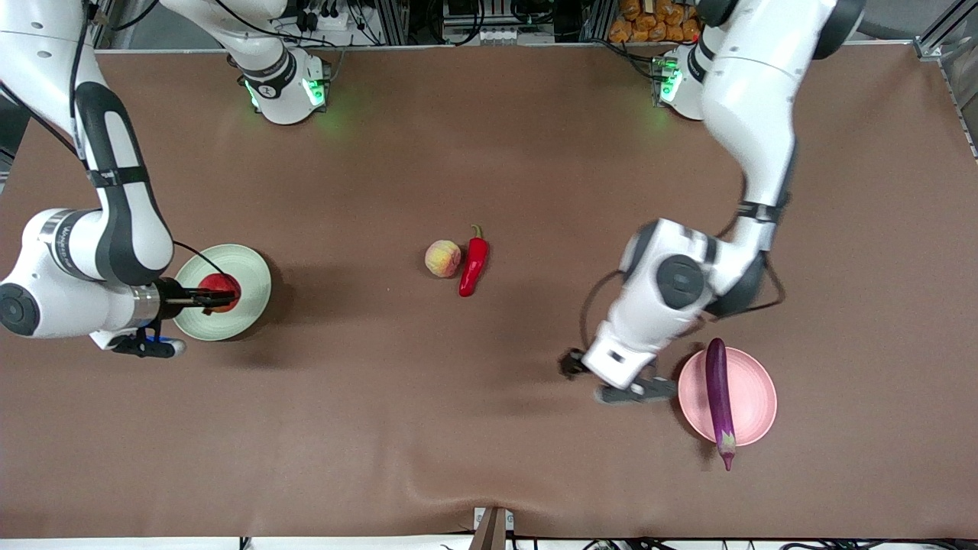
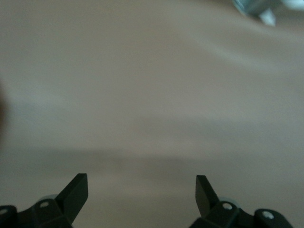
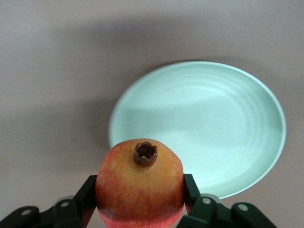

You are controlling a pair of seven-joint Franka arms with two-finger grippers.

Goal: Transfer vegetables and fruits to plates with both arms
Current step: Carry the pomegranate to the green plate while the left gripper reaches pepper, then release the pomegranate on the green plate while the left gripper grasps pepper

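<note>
Red-orange pomegranate (image 3: 139, 186) is gripped by the right gripper (image 1: 205, 298) above the mint green plate (image 1: 248, 267), while the left gripper (image 2: 141, 194) is held spread and empty over bare table (image 1: 489, 428) beside the pink plate (image 1: 752, 397) bearing the eggplant (image 1: 719, 397).

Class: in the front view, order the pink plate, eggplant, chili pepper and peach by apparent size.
1. pink plate
2. eggplant, longer than the plate is wide but far narrower
3. chili pepper
4. peach

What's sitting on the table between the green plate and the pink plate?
A peach and a red chili pepper lie side by side about midway between the green plate and the pink plate; the front view shows it.
</note>
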